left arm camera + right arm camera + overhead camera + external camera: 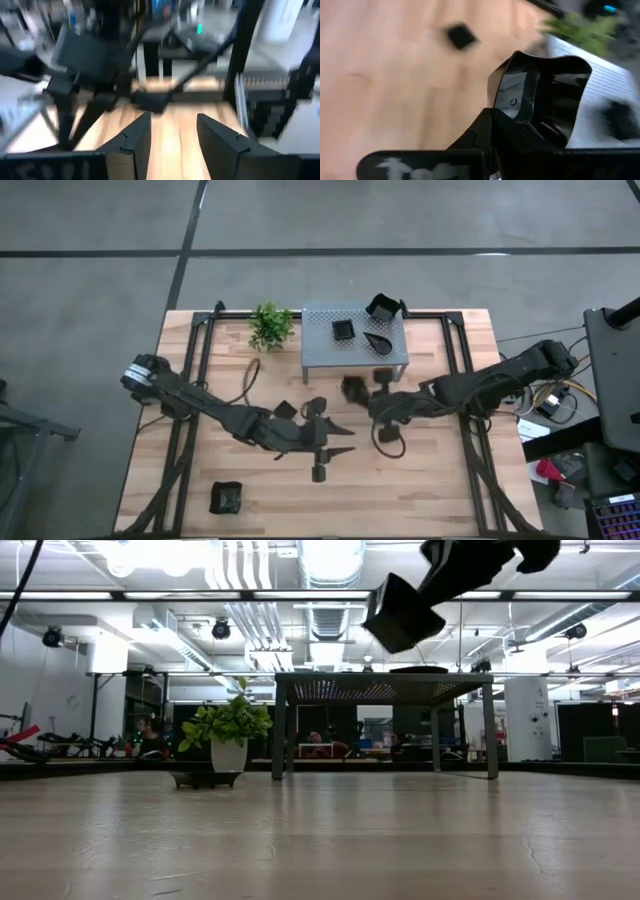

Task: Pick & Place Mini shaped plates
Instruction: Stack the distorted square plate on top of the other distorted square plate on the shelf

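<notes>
**A:** which step is this? right end effector [520,117] is pinching a deep wavy-rimmed black plate [545,85], carried clear of the desk [430,480] just in front of the grey shelf [352,350]

**B:** looks like transport – next it needs lifting over the shelf and setting down. left end effector [172,145] is spread, empty, mid-desk

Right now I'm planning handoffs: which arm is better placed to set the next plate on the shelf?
Right. The right gripper already grips a deep black dish beside the shelf; the left gripper is open and empty.
</notes>
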Robot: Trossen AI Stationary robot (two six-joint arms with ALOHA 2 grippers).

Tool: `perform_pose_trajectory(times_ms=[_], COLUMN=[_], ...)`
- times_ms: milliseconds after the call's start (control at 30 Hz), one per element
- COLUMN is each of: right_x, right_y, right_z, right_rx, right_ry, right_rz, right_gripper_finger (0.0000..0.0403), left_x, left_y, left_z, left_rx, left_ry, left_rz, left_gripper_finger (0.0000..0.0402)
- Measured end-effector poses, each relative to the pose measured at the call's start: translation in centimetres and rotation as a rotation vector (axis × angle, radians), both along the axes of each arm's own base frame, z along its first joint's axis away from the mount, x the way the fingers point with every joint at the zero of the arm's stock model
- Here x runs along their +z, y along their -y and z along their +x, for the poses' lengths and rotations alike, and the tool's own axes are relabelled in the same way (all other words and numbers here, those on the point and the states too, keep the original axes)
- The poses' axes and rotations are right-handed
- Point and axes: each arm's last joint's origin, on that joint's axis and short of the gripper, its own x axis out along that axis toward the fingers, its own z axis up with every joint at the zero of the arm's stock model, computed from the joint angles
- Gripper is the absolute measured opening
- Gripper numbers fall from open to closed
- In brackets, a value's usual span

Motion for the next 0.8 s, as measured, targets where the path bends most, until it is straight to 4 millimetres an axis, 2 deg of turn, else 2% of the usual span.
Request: perform_pose_trajectory(times_ms=[167, 367, 533, 700, 800], right_x=[2.4, 5.6, 7.7, 8.1, 8.1], right_y=[1.0, 3.5, 7.5, 12.4, 15.3], right_z=[-1.3, -2.0, -2.2, -2.5, -2.5], right_rx=[-0.130, -0.225, -0.383, -0.498, -0.569], right_ry=[-0.015, 0.010, 0.052, -0.007, 0.001], right_rz=[-0.118, -0.139, -0.114, -0.120, -0.020], right_gripper_finger=[0.0008, 0.0008, 0.0008, 0.0008, 0.0008], left_x=[0.3, 0.1, -0.7, -0.1, -0.1], left_y=[0.5, 0.3, 0.8, 0.9, 1.0], left_z=[-0.6, -1.0, -1.4, -1.9, -2.0], left_rx=[-0.025, -0.019, -0.047, -0.054, -0.060], left_ry=[0.190, 0.283, 0.273, 0.295, 0.289], left_rz=[0.058, 0.065, 0.078, 0.081, 0.084], left_gripper_finger=[0.0151, 0.0151, 0.0151, 0.0150, 0.0149])
